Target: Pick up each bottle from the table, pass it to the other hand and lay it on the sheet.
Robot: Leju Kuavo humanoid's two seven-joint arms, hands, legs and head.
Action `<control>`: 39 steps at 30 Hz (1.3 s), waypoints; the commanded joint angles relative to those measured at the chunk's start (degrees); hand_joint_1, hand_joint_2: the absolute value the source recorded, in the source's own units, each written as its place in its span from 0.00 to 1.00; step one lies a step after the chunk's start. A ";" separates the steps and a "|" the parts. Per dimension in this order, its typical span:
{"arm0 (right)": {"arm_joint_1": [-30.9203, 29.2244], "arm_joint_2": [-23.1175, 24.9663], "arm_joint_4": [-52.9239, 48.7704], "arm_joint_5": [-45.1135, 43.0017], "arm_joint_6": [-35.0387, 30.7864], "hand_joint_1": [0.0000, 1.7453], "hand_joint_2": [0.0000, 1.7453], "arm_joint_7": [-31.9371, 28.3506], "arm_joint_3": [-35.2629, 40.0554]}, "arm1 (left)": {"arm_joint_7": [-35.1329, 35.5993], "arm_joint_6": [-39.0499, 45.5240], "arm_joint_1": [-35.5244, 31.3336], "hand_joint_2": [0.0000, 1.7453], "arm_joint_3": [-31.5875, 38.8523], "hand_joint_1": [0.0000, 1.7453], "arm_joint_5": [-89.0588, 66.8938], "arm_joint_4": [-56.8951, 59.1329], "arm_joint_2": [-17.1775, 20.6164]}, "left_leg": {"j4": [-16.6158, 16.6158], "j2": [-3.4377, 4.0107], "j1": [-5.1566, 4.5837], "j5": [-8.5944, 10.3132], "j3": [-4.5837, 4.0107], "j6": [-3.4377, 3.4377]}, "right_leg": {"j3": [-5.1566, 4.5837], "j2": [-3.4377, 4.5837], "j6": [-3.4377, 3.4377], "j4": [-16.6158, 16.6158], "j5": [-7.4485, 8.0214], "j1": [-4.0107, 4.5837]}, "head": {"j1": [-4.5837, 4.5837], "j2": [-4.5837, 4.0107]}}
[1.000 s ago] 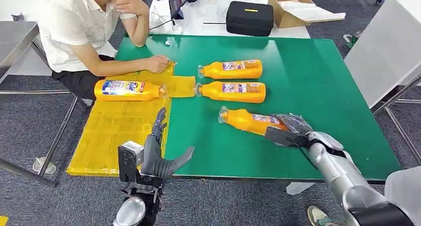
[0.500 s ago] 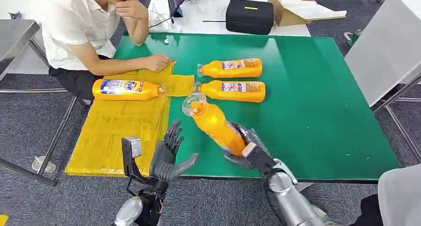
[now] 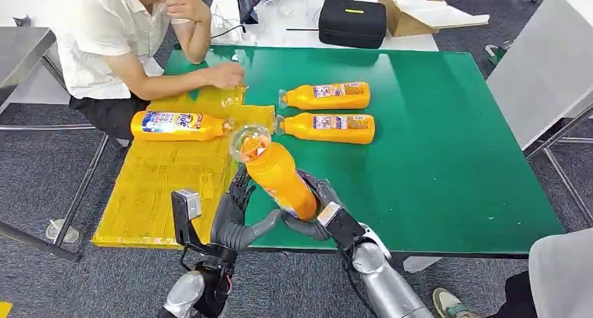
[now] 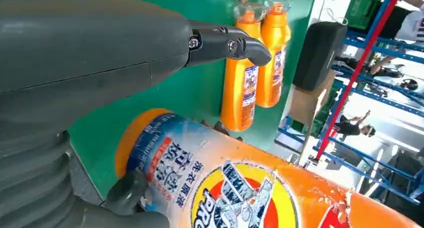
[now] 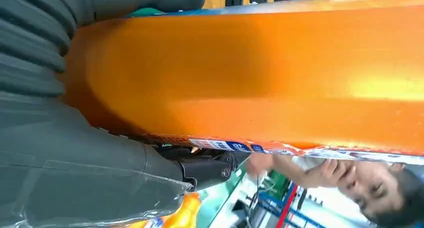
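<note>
Bottle [image 3: 276, 178] in right robot hand [image 3: 318, 207]

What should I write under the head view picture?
Right hand lifts an orange bottle toward the open left hand.

Green table with bottles and sheet

The green table [image 3: 447, 136] carries two orange bottles [image 3: 325, 96] [image 3: 327, 128] lying side by side, and a yellow sheet [image 3: 164, 185] bearing a third bottle [image 3: 178, 125].

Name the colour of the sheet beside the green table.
Yellow sheet, clearest in the head view.
</note>
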 commanded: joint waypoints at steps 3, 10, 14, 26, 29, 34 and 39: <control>-7.19 0.59 10.70 0.52 1.98 1.00 1.00 1.07 5.56 | -1.58 -3.79 -1.67 1.00 -1.56 0.00 1.27 -5.80 1.46 | 0.05 0.12 0.03 -0.06 0.15 0.00 | 0.10 0.14 -0.11 0.03 -0.02 0.05 | 0.00 0.00; -7.53 0.49 12.66 1.21 1.41 1.00 1.00 1.16 5.40 | -0.37 -6.10 -2.20 1.00 -2.01 0.00 3.22 -4.10 1.27 | 0.01 0.10 0.03 -0.06 0.21 0.02 | 0.18 0.12 -0.12 0.00 -0.04 0.03 | 0.02 0.00; -7.55 0.46 13.66 1.93 0.77 1.00 1.00 1.50 5.74 | -0.37 -6.38 -2.27 1.00 -2.33 0.00 3.49 -4.28 1.28 | -0.01 0.04 0.01 -0.01 0.11 0.02 | 0.10 0.05 -0.09 -0.02 -0.01 0.01 | 0.00 0.00; -7.98 0.97 15.00 4.28 -1.24 1.00 1.00 2.25 7.06 | 0.39 -5.02 -3.39 1.00 -2.85 0.00 2.19 -2.67 1.10 | 0.03 0.04 0.02 -0.04 0.15 0.03 | 0.13 0.05 -0.12 0.02 -0.04 0.02 | 0.00 0.00; -8.05 0.22 15.33 7.84 -4.04 1.00 1.00 3.48 8.98 | -1.17 0.94 -4.26 1.00 -2.00 0.00 -1.14 -0.82 0.12 | 0.03 0.01 0.02 -0.04 0.15 0.03 | 0.14 0.02 -0.12 0.02 -0.05 0.03 | 0.02 0.00; -7.48 0.92 15.10 10.18 -4.87 1.00 1.00 2.74 11.35 | -0.88 1.56 -5.57 1.00 -0.81 0.10 -0.76 2.21 -0.51 | -0.01 -0.01 0.04 0.00 0.11 0.02 | 0.11 -0.01 -0.10 -0.03 -0.01 0.04 | 0.02 0.00; -7.62 1.04 14.54 12.16 -6.24 1.00 1.00 3.31 12.55 | -0.84 1.53 -6.08 1.00 -0.54 0.05 -0.69 2.93 -0.81 | 0.00 0.05 0.01 -0.01 0.09 0.02 | 0.06 0.06 -0.08 -0.01 -0.02 0.01 | 0.00 0.00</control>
